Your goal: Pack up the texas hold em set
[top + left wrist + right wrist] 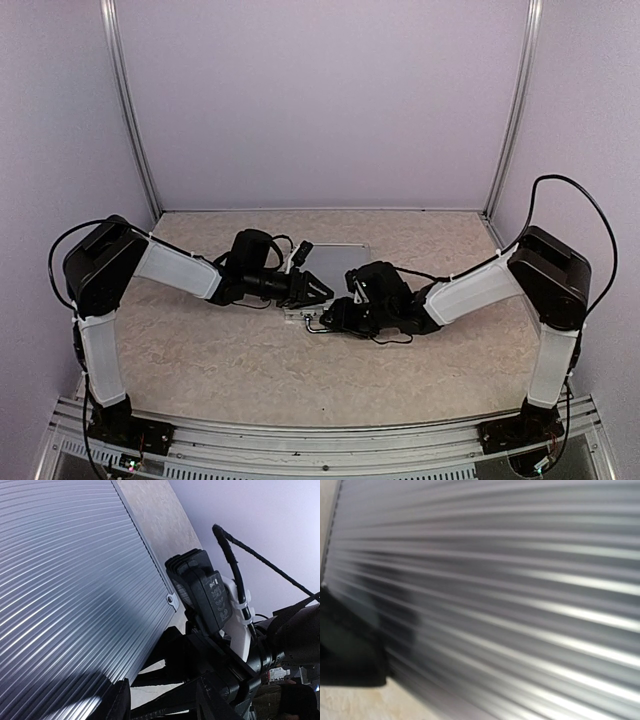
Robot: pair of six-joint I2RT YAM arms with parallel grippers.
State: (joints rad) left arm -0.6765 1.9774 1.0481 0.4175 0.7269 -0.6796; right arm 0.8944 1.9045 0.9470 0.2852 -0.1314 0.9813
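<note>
The left arm is reaching low from the left edge toward centre frame, its left gripper spreading wide at the case's near-left corner. The case is lying flat and shut at mid-table, ribbed lid up. Its long axis is hidden by the arms. The right arm is stretching in from the right, with the right gripper pressing close at the case's near edge; I cannot tell its opening.

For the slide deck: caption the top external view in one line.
Left end effector and right end effector meet centre-frame, low at the near edge of the silver case.
</note>
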